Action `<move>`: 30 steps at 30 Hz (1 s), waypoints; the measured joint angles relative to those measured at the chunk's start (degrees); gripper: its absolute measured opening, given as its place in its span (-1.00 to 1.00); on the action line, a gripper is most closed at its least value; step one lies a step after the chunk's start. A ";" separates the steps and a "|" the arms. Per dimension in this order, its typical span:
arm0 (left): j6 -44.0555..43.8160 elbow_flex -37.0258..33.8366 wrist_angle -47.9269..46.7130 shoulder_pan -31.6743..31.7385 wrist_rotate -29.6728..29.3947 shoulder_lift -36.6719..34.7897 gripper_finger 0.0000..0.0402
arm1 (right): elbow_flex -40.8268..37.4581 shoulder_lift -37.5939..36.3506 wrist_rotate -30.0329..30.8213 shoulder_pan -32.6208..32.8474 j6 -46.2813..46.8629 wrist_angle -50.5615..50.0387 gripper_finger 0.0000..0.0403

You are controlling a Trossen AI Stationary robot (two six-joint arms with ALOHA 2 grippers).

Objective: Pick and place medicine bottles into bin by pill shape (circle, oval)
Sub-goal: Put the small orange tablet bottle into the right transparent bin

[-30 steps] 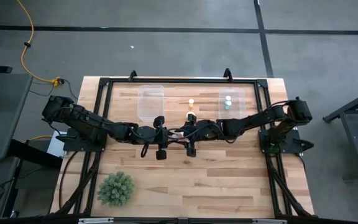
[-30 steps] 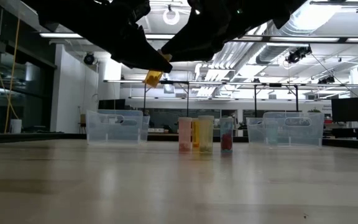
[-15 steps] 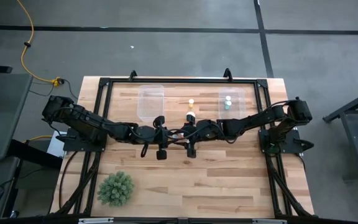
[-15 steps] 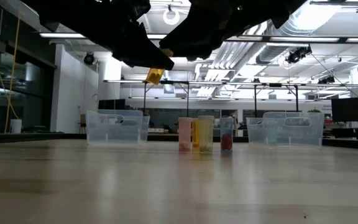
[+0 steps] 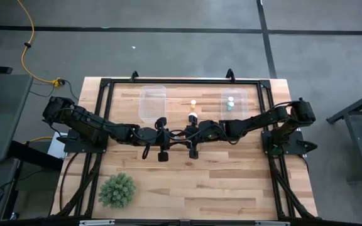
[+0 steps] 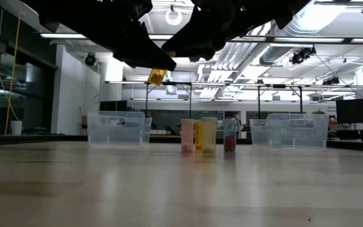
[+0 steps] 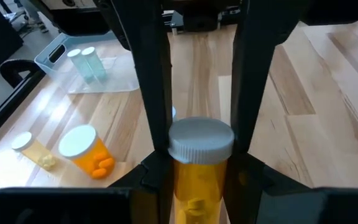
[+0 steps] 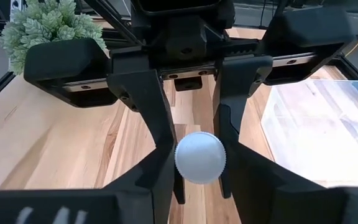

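an amber bottle with a white cap hangs in the air over the middle of the table, clamped between the fingers of the left gripper. the right gripper meets it head-on, its fingers set narrowly either side of the cap, touching or nearly so. farther back stand more small bottles, between a clear bin on the left and another bin holding pale bottles on the right.
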 joint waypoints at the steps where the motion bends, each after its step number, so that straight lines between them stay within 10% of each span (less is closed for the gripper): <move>1: 0.00 0.00 -0.02 0.00 -0.02 0.00 -0.52 | 0.00 0.00 -0.01 0.00 0.00 -0.04 -0.41; 30: -5.72 0.11 -3.41 -0.11 3.35 -5.39 -0.03 | 0.02 -4.89 0.18 0.04 0.17 -10.67 -0.49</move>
